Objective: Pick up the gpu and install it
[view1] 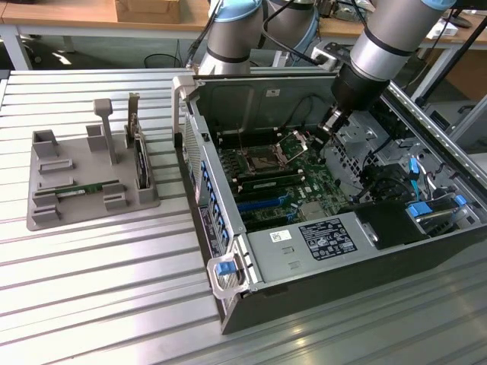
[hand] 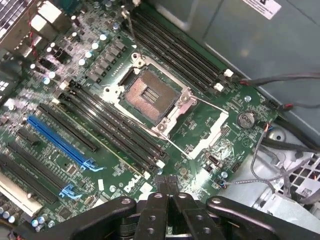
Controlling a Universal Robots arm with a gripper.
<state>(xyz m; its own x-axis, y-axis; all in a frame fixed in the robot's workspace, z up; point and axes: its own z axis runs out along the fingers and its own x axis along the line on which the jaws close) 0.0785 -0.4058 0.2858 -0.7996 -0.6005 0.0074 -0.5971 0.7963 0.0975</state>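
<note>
End effector (hand: 167,192), fingers pressed together and empty, hovers over the motherboard (hand: 150,105) in the open computer case (view1: 304,251); the gpu (view1: 90,188) rests in its gray holder (view1: 46,217) near the tabletop's (view1: 106,304) far edge, awaiting pickup.

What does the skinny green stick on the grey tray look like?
The long, thin green circuit-board stick has a small white label near its middle. It lies flat in a slot of the grey plastic tray on the ribbed metal table, toward the exterior view's left, with the tray's raised blocks beside it. Nothing grips it.
</note>
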